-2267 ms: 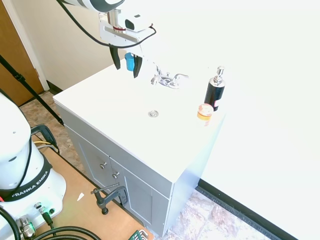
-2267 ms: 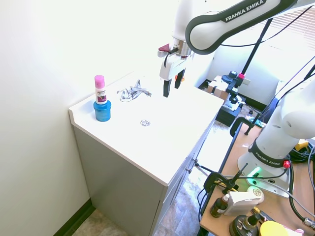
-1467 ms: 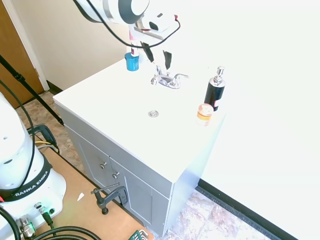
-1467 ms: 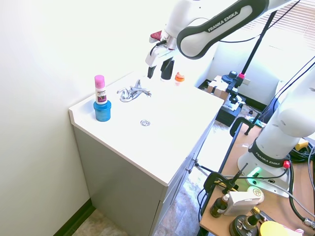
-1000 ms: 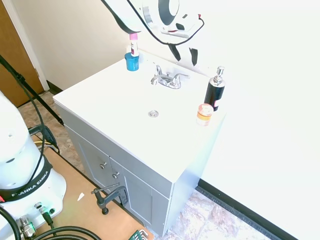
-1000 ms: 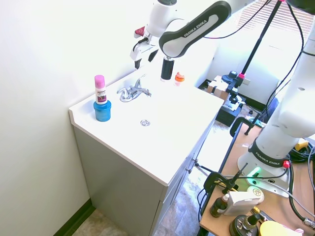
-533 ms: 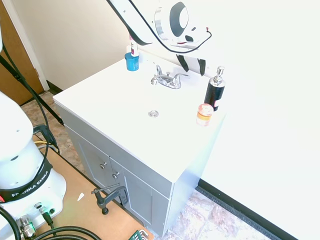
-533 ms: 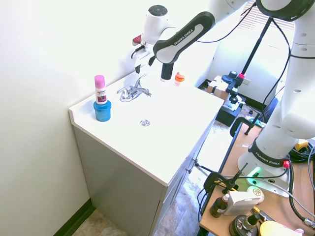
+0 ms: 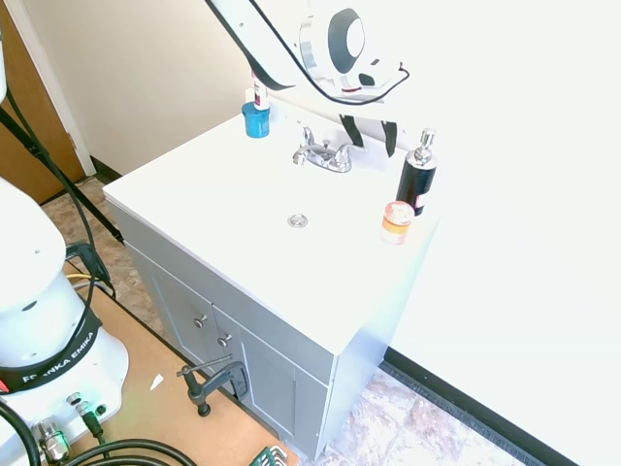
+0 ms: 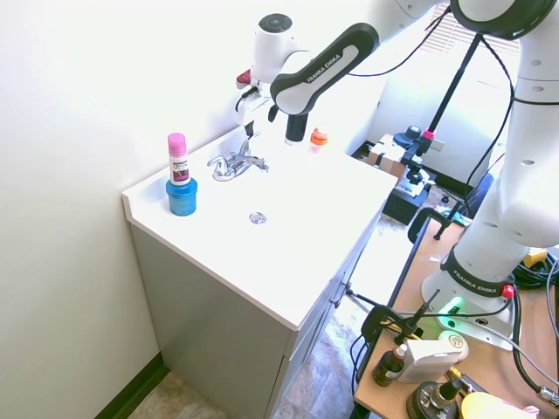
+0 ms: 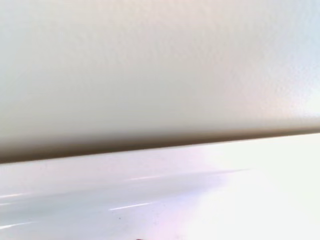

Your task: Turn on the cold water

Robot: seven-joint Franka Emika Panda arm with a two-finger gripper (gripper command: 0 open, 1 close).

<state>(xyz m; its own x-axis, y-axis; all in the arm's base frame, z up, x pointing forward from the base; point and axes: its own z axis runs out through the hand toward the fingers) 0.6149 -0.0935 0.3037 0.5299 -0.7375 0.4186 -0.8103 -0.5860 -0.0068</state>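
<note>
The chrome faucet (image 9: 323, 154) sits at the back of the white vanity top (image 9: 213, 209), and no water runs from its spout as far as I can see. Its handles look untouched. The gripper (image 9: 370, 136) hangs just behind and above the faucet, close to the wall, fingers spread apart and holding nothing. Beside it on one side stands the black soap dispenser (image 9: 416, 177), with an orange-lidded jar (image 9: 396, 221) in front; well off on the other side is a blue cup (image 9: 256, 118). I judge the task barely begun: the arm must reach the cold handle and turn it.
</note>
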